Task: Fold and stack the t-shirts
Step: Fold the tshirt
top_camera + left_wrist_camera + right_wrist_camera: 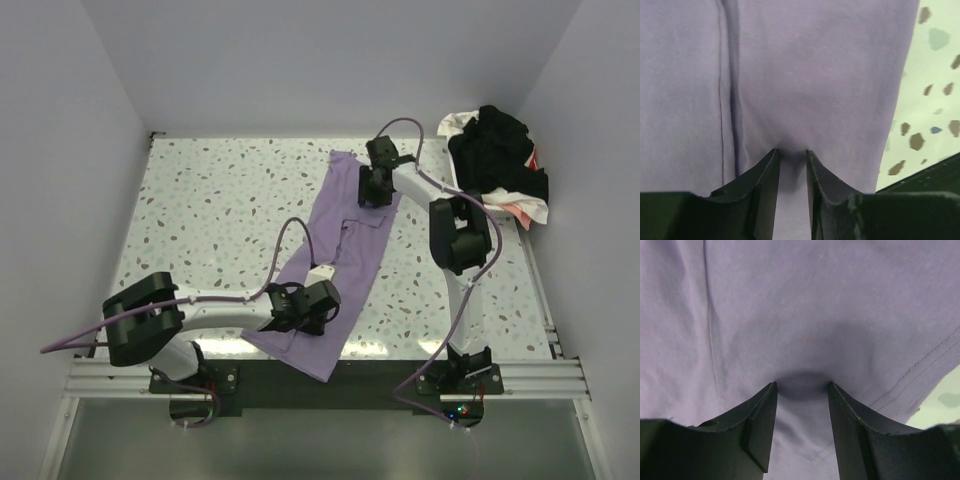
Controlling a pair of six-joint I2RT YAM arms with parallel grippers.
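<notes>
1. Right now the lilac t-shirt [355,255] lies on the desk [220,200] as a long, narrow band. It runs diagonally from the near edge by the left arm's base toward the far middle. It looks already folded lengthwise, so the likely next step is to bring one end over the other.
2. At the near end, the left end effector [300,308] is planted on the cloth. In its wrist view the jaws stand close together with a small pucker of fabric caught between the tips [792,152]. I read that as a pinch on the shirt's upper layers. How many layers are gathered cannot be told.
3. At the far end, the right end effector [375,185] presses down into the shirt. Its jaws are spread wider, and the fabric dimples between the tips [802,385] without being squeezed. It seems set to grab but has no hold yet.
4. One arm at each end makes sense: a band this long would sag or twist if it were lifted from a single point.
5. A heap of other shirts [500,160], black, white and pink-red, sits well apart at the far right. It is out of the folding area and looks unfolded.
6. The main risk is a shallow pinch that lifts only the top layer and opens the fold.
</notes>
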